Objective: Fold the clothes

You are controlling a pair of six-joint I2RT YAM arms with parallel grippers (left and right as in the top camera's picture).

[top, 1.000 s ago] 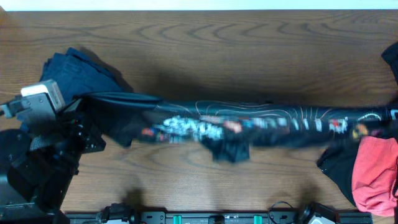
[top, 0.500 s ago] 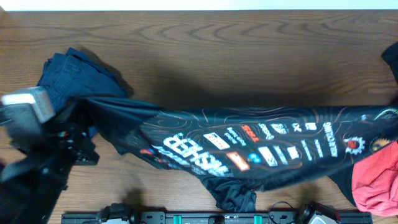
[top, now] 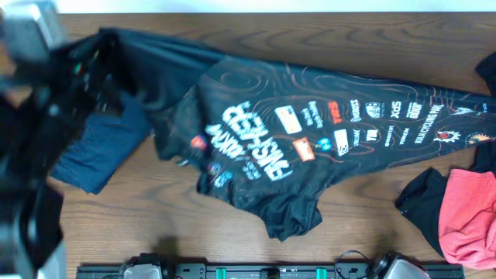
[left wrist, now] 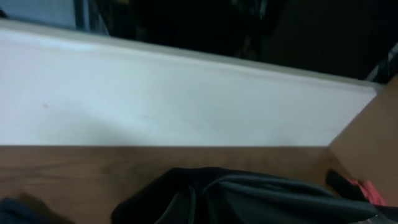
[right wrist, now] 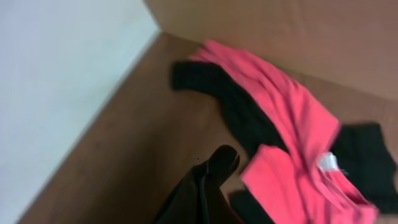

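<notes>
overhead: the left arm is a motion-blurred mass at the upper left, so we cannot make out its fingers. we read the left gripper (top: 99, 53) as clenched on a corner of the black jersey (top: 310, 132). the jersey stretches across the wooden table (top: 256, 39) and runs off the right edge, logos up. the right gripper is out of frame. a navy garment (top: 97, 151) lies partly under the arm. a coral-red garment (top: 467, 213) on a black garment (top: 418, 203) is cropped at the right.

left wrist: no fingers show, only a fold of the jersey (left wrist: 249, 196) at the bottom edge, over wood, with a white wall (left wrist: 155, 99) behind.

right wrist: soft focus. the fingers are cut off; they are clamped shut, and jersey cloth (right wrist: 199, 193) bunches at the bottom edge. the coral-red garment (right wrist: 280, 124) lies on brown wood.
</notes>
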